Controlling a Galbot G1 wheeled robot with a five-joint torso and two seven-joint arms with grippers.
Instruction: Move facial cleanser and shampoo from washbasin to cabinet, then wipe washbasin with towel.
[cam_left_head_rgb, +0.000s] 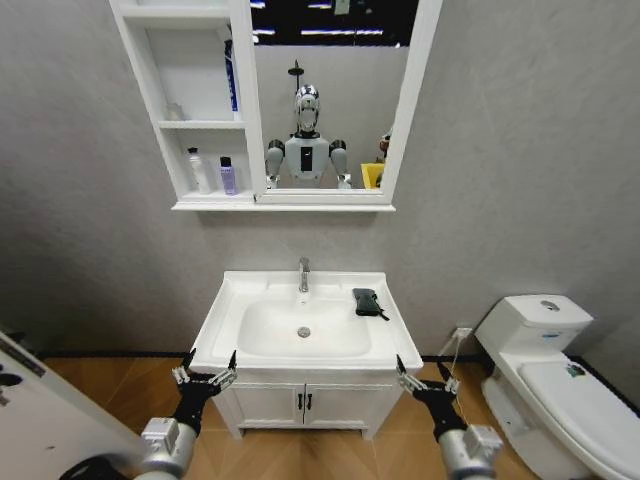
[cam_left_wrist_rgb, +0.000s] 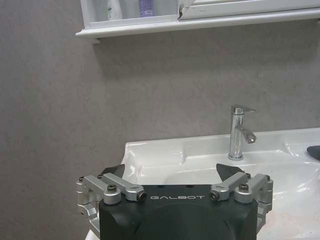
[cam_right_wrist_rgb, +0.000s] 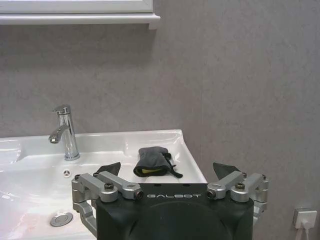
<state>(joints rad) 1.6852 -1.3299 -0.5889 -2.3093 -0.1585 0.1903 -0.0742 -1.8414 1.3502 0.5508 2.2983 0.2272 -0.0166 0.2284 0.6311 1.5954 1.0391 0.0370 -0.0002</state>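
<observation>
Right wrist view: dark folded towel (cam_right_wrist_rgb: 152, 161), perhaps yellow-tagged; both pincers spread.

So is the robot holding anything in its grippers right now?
Nothing. The left gripper and right gripper are both open and empty, in front of the white ceramic washbasin; the small dark folded towel lies untouched.

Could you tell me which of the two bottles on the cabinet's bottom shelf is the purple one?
The purple bottle is the shorter one, nearer the mirror. The white bottle stands beside it, farther from the mirror.
</observation>
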